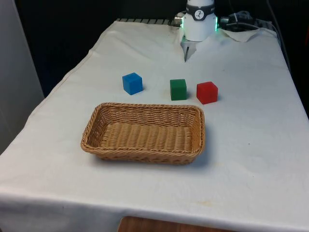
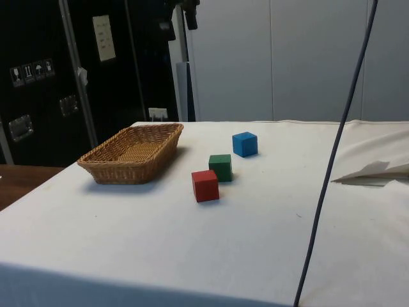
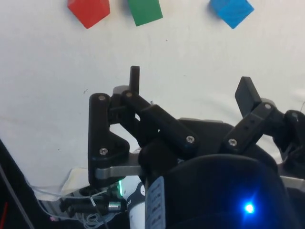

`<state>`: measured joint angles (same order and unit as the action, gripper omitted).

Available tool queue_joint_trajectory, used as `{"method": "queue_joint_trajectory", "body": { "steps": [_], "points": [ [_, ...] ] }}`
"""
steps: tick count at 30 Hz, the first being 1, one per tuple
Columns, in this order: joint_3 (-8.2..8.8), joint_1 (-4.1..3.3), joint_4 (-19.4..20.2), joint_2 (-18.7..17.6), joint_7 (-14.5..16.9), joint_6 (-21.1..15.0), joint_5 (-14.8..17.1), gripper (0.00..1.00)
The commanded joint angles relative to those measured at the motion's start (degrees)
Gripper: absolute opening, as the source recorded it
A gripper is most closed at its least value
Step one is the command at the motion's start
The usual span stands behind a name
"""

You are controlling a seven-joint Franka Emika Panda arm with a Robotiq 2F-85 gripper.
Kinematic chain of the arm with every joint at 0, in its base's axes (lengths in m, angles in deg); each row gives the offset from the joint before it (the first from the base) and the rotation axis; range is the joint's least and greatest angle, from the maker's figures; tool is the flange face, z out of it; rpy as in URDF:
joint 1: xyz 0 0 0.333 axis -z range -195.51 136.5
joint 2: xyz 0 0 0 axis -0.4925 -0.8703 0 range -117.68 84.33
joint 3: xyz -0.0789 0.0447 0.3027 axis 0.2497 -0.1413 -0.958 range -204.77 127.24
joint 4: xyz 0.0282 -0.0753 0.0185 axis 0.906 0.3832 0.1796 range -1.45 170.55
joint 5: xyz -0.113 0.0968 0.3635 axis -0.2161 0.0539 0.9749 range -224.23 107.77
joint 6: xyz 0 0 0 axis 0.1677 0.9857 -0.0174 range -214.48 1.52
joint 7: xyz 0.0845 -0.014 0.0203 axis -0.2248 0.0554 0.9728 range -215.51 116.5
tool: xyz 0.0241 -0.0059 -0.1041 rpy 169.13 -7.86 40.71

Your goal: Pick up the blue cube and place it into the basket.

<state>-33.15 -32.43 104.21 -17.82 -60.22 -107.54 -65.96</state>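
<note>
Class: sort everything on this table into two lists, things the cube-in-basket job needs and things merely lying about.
Needed for the job:
blue cube
basket
tool, fingers apart, holding nothing

Just lying about:
green cube
red cube

Blue cube (image 1: 132, 83), green cube (image 1: 178, 89) and red cube (image 1: 207, 92) stand in a row behind the basket (image 1: 144, 150).

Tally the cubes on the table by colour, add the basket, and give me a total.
blue cube: 1
green cube: 1
red cube: 1
basket: 1
Total: 4
</note>
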Motion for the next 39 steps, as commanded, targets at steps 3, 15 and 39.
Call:
{"method": "queue_joint_trajectory", "body": {
  "steps": [3, 15, 39],
  "points": [
    [0.06, 0.0, 0.6, 0.3, -1.4, -1.1, -0.6, 1.0],
    [0.34, 0.17, 3.3, 1.5, -2.9, -4.2, 0.0, 1.0],
    [4.76, 1.26, 12.5, 4.8, 4.5, -12.4, 7.1, 1.0]
  ]
}}
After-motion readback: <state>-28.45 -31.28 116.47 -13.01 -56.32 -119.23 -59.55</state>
